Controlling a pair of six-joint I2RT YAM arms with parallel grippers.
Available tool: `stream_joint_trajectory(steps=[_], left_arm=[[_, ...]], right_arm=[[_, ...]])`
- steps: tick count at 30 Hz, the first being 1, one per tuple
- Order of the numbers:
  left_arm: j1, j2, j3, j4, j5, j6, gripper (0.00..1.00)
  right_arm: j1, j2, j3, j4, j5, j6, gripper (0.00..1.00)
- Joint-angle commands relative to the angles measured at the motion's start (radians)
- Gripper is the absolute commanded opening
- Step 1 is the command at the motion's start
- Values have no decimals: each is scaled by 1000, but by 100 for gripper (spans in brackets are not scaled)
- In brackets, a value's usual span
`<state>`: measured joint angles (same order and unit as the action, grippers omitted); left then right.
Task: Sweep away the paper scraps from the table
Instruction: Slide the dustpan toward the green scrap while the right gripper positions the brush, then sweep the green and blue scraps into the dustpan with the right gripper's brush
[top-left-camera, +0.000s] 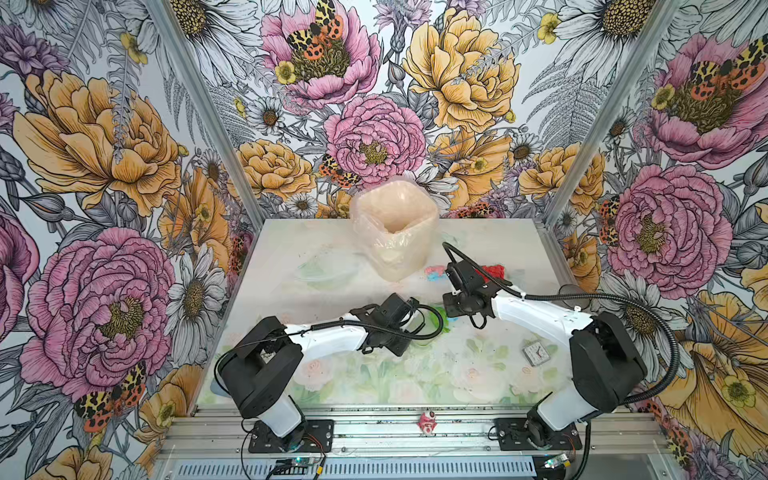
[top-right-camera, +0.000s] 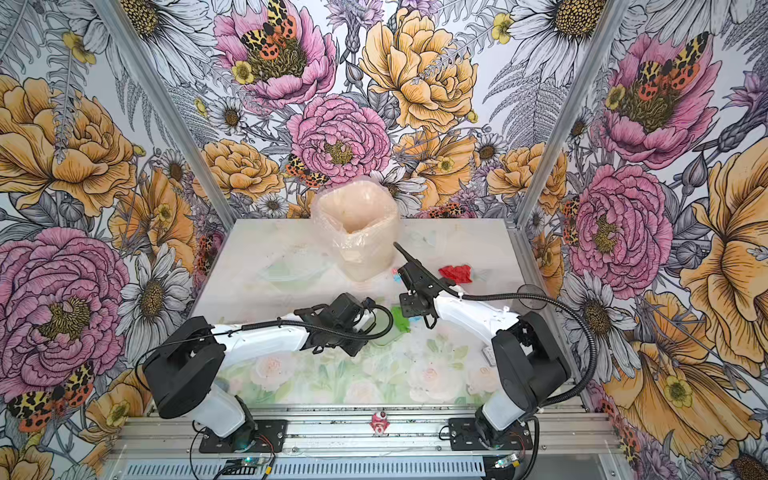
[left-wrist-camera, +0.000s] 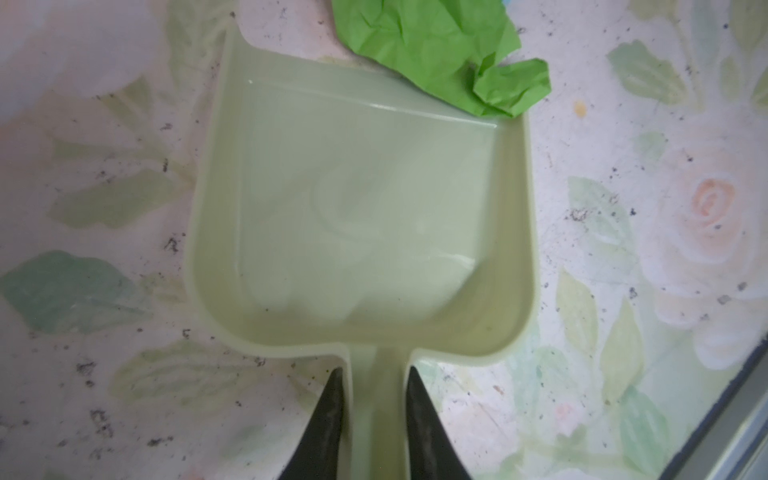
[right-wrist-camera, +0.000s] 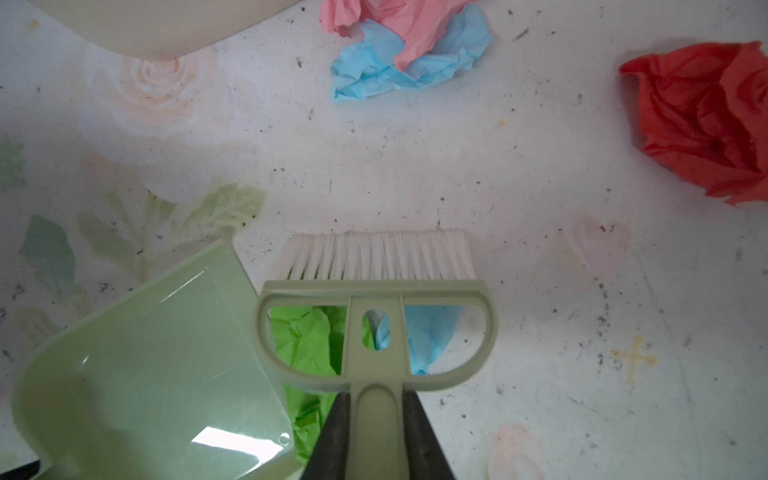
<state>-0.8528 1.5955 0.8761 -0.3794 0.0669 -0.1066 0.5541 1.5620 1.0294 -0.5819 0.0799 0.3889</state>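
My left gripper (left-wrist-camera: 374, 370) is shut on the handle of the pale green dustpan (left-wrist-camera: 361, 216), which lies flat and empty on the table (left-wrist-camera: 665, 124). A green paper scrap (left-wrist-camera: 436, 45) touches one corner of its front lip. My right gripper (right-wrist-camera: 376, 392) is shut on the handle of the pale green brush (right-wrist-camera: 376, 291), whose white bristles rest on the table. The green scrap (right-wrist-camera: 303, 336) and a light blue one (right-wrist-camera: 428, 336) lie under the brush frame, beside the dustpan (right-wrist-camera: 145, 365). Beyond the bristles lie a pink and blue clump (right-wrist-camera: 407, 45) and a red scrap (right-wrist-camera: 706, 120).
A beige bin lined with a clear bag (top-left-camera: 395, 228) stands at the back middle of the table, near the pink and blue clump (top-left-camera: 434, 272). A small square clock (top-left-camera: 536, 353) lies front right. A pink-red figurine (top-left-camera: 427, 422) sits on the front rail.
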Motion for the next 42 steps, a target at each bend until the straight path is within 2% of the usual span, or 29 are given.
stream_joint_trajectory(steps=[1,4,7,18,21,28,35,42], left_arm=[[6,5,-11,42,32,-11,0],[5,26,9,47,53,-4,0],[-8,52,34,47,71,11,0],[-20,72,41,44,85,21,0],[-23,72,43,42,84,23,0],[-26,99,63,43,103,22,0],[-32,100,49,62,98,7,0],[-24,85,27,104,116,3,0]], right_arm=[[15,-49,-15,13,-79,-31,0],[15,-78,-6,9,-112,-38,0],[10,-129,15,-6,-79,-35,0],[-110,-233,-9,-148,157,49,0],[-122,-227,-25,-186,183,50,0],[-108,-153,-42,-192,145,47,0],[-22,-68,11,-194,95,19,0],[28,-77,-22,-195,57,2,0]])
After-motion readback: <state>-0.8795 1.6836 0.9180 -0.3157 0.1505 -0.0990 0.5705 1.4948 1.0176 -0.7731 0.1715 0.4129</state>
